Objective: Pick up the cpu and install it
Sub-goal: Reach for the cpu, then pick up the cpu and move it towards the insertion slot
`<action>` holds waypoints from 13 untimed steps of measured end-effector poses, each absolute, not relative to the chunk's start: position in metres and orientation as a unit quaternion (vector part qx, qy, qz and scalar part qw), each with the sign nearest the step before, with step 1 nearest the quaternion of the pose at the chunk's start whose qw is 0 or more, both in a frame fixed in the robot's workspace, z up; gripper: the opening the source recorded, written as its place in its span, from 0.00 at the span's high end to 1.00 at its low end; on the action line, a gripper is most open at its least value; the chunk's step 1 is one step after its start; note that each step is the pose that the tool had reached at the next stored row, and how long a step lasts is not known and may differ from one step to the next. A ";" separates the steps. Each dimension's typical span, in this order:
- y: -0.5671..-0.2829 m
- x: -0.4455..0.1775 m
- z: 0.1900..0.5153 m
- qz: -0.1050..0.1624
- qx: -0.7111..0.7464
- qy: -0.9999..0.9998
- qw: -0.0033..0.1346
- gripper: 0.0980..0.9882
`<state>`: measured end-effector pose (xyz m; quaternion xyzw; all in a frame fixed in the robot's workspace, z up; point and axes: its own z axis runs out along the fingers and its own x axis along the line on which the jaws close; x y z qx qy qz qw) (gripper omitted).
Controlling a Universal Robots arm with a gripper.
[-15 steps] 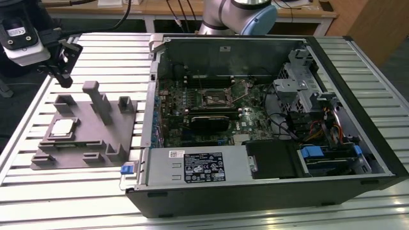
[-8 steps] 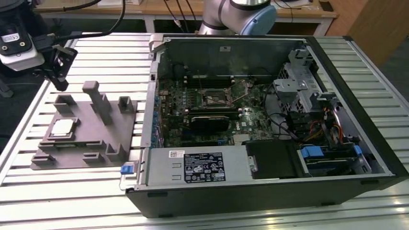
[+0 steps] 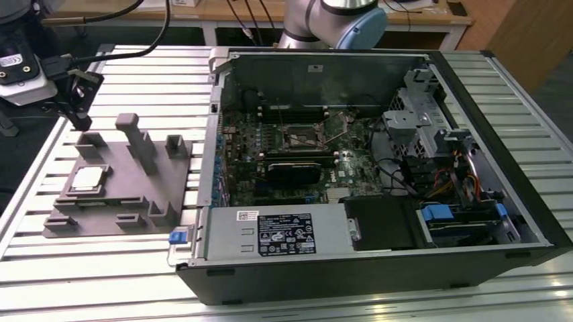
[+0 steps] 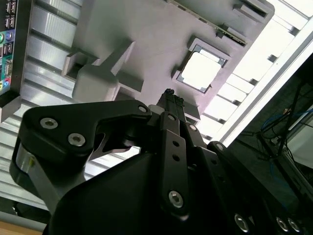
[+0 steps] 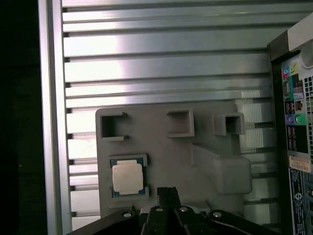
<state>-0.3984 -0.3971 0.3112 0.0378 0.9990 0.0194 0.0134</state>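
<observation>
In the exterior view the black wall of the open computer case (image 3: 358, 278) lies nearest, standing on a table (image 3: 90, 268) of ribbed aluminium slats. A white printed label (image 3: 286, 233) sits on the power supply (image 3: 224, 235) inside. Toward the exterior view's left a grey fixture (image 3: 125, 194) carries the cpu (image 3: 87, 178) in a recess, with the gripper (image 3: 82, 123) hanging above the fixture's far edge, apart from the chip. A wooden bench (image 3: 421, 19) and the arm (image 3: 336, 20) stand behind.

In the second wrist view the gripper (image 4: 168, 95) is nearest, its fingers pressed together on nothing, above the fixture (image 4: 146, 29) near the cpu (image 4: 201, 71).

In the first wrist view the closed gripper (image 5: 166, 191) hangs beside the cpu (image 5: 127, 177). The case's rear shows coloured ports (image 5: 296, 122) and a sticker (image 5: 299, 164) whose print cannot be read.
</observation>
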 end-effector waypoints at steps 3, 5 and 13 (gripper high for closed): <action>-0.397 -0.401 0.308 0.019 0.038 0.999 0.013 0.99; -0.397 -0.401 0.308 0.019 0.038 0.999 0.013 0.99; -0.397 -0.403 0.307 0.019 0.038 0.999 0.013 0.99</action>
